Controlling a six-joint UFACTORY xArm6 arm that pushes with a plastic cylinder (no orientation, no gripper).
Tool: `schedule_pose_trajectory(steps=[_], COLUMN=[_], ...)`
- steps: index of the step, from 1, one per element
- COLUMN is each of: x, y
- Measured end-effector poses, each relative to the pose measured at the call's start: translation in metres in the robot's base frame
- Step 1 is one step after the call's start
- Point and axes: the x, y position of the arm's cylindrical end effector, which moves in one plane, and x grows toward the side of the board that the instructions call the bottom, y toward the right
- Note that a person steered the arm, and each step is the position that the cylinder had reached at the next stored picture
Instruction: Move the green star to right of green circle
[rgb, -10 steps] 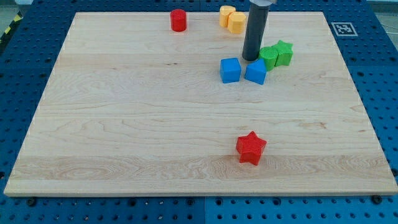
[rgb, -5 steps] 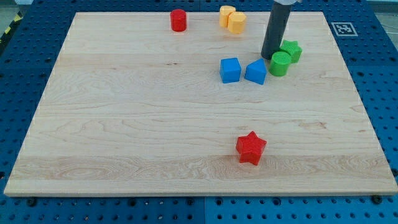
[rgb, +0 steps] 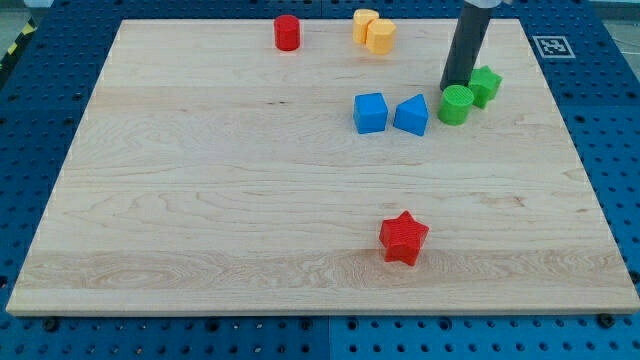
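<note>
The green star (rgb: 485, 85) lies near the board's upper right, touching the green circle (rgb: 456, 104) on that block's upper right side. My tip (rgb: 457, 86) stands just above the green circle and close to the left of the green star, near or touching both. The dark rod rises from there out of the view's top.
A blue cube (rgb: 370, 112) and a blue triangular block (rgb: 411, 115) lie left of the green circle. Two yellow blocks (rgb: 373, 30) and a red cylinder (rgb: 287, 32) sit near the top edge. A red star (rgb: 403, 238) lies lower down. The wooden board (rgb: 200, 200) ends just right of the greens.
My tip has moved right along the board's upper part. The green circle and green star have both been pushed to the right, away from the blue blocks.
</note>
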Motion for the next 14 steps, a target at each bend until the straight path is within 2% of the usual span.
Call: schedule_pose_trajectory(steps=[3,5,7,9,14], x=[0.000,-0.016,-0.016,-0.042,-0.007], y=[0.025,0.026,0.055,0.063,0.095])
